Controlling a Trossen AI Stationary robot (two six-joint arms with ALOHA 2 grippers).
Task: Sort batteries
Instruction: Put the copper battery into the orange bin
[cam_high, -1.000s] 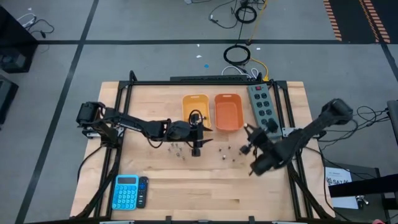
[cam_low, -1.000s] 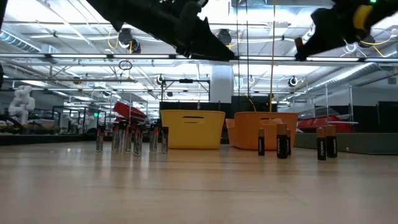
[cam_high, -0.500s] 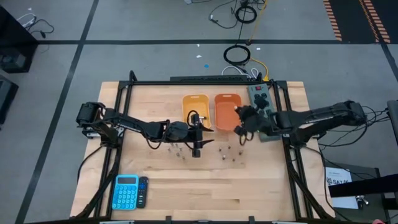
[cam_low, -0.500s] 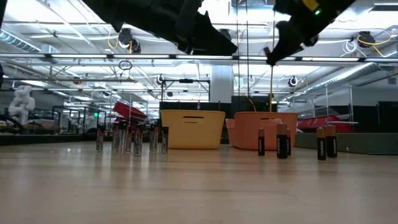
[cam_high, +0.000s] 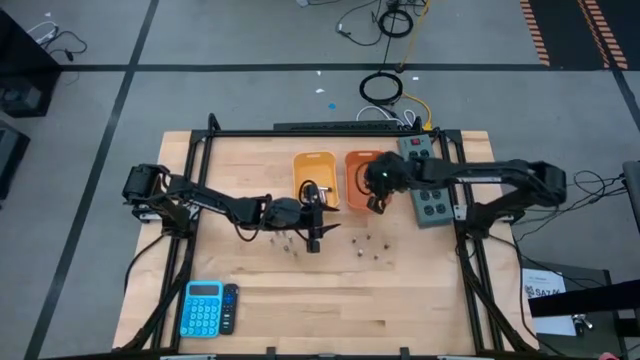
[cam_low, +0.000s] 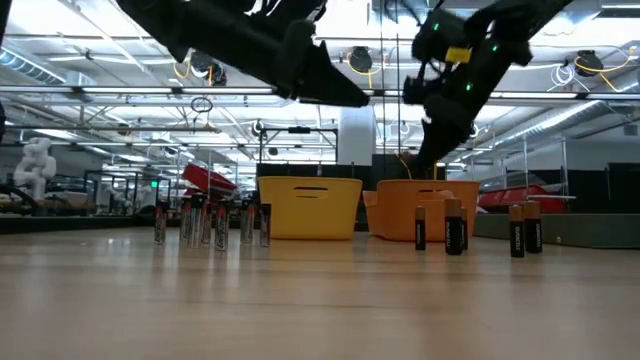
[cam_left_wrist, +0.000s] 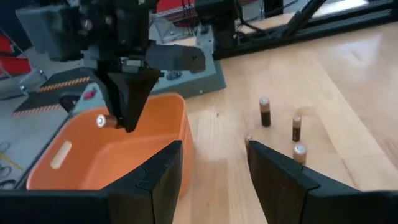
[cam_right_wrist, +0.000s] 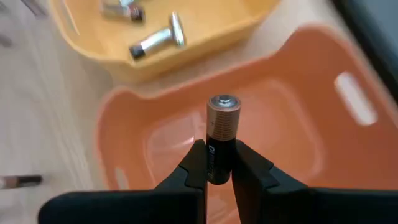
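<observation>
The right gripper (cam_right_wrist: 214, 163) hung over the orange bin (cam_high: 362, 165), its jaws clamped on a dark, copper-topped battery (cam_right_wrist: 221, 134) held above the bin's floor. The left gripper (cam_left_wrist: 214, 167) hovered with its jaws apart above the worktop (cam_high: 400, 310), just in front of the yellow bin (cam_high: 312, 163), which already contained silvery batteries (cam_right_wrist: 155, 38). A group of silvery batteries (cam_low: 211, 223) and a group of dark batteries (cam_low: 455, 226) stood upright on the worktop in front of the bins, the two groups well apart.
</observation>
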